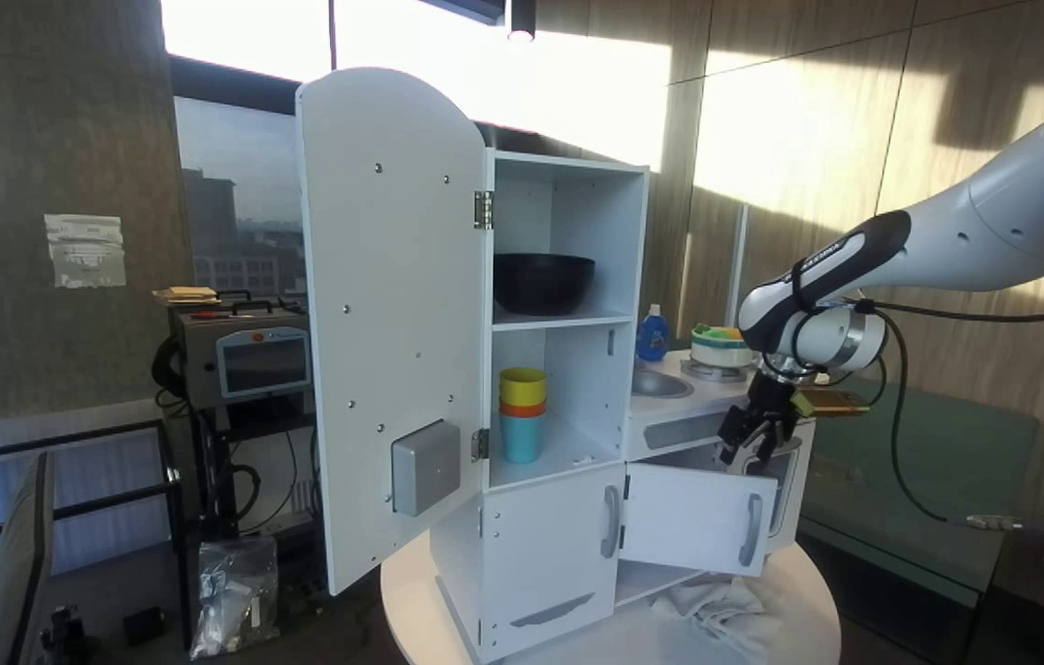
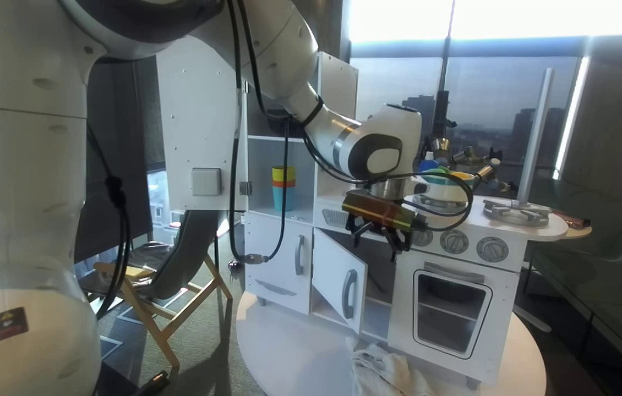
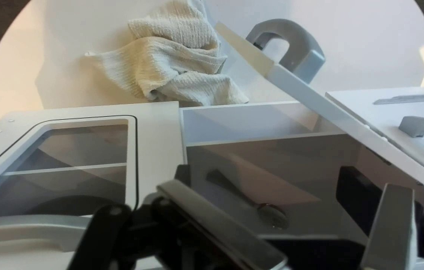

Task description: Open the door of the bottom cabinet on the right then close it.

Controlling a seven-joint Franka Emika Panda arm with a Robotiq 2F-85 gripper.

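The white door of the bottom right cabinet [image 1: 688, 519] stands partly open, swung outward, in both exterior views [image 2: 337, 272]. In the wrist view, its edge [image 3: 332, 108] runs diagonally at the right. Its grey handle [image 1: 751, 529] also shows in the wrist view [image 3: 290, 45]. My gripper [image 1: 747, 460] is open and empty. It points down above the cabinet opening, beside the door's inner side, and does not hold the handle. In the wrist view, the fingers [image 3: 268, 182] are spread wide over the dark inside of the cabinet, where a spoon-like utensil [image 3: 251, 200] lies.
A cream cloth [image 3: 178, 63] lies on the round table [image 2: 289, 352] before the cabinet. The oven [image 2: 448, 308] adjoins the opening. The bottom left cabinet door [image 1: 550, 554] is shut. The tall upper door [image 1: 393, 305] stands open. Stacked cups [image 1: 522, 416] and a black bowl [image 1: 544, 284] sit on shelves.
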